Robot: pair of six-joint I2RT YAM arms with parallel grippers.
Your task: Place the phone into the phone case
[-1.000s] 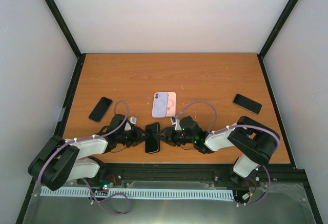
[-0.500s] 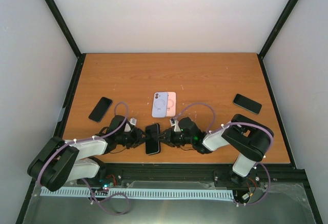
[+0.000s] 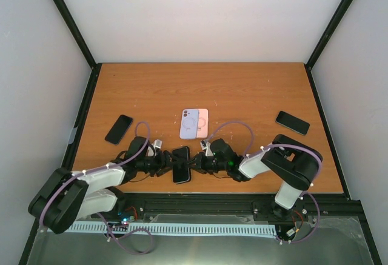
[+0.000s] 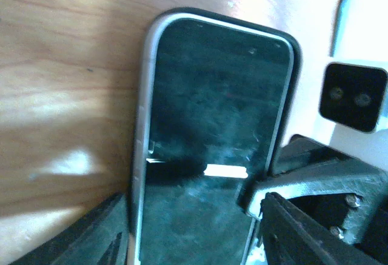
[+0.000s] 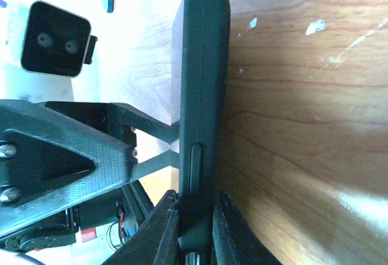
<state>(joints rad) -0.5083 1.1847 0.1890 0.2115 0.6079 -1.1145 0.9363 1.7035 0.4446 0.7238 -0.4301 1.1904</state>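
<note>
A phone (image 3: 180, 163) with a silver edge sits inside a dark phone case near the table's front edge, between my two grippers. In the left wrist view its screen (image 4: 212, 125) faces up with the case rim (image 4: 296, 65) around it. My left gripper (image 4: 194, 216) has a finger against each long side of the cased phone; it reaches in from the left (image 3: 167, 163). My right gripper (image 5: 197, 216) is shut on the case's thin side edge (image 5: 205, 65), beside a side button; it reaches in from the right (image 3: 195, 164).
A lilac case (image 3: 189, 124) and a pink case (image 3: 203, 121) lie side by side at the table's middle. A dark phone (image 3: 119, 129) lies at the left and another (image 3: 292, 122) at the right. The table's front rail (image 3: 200, 201) runs just in front of the grippers.
My left gripper has opened wider. The right arm's elbow has shifted slightly left. The phone has stayed in place.
</note>
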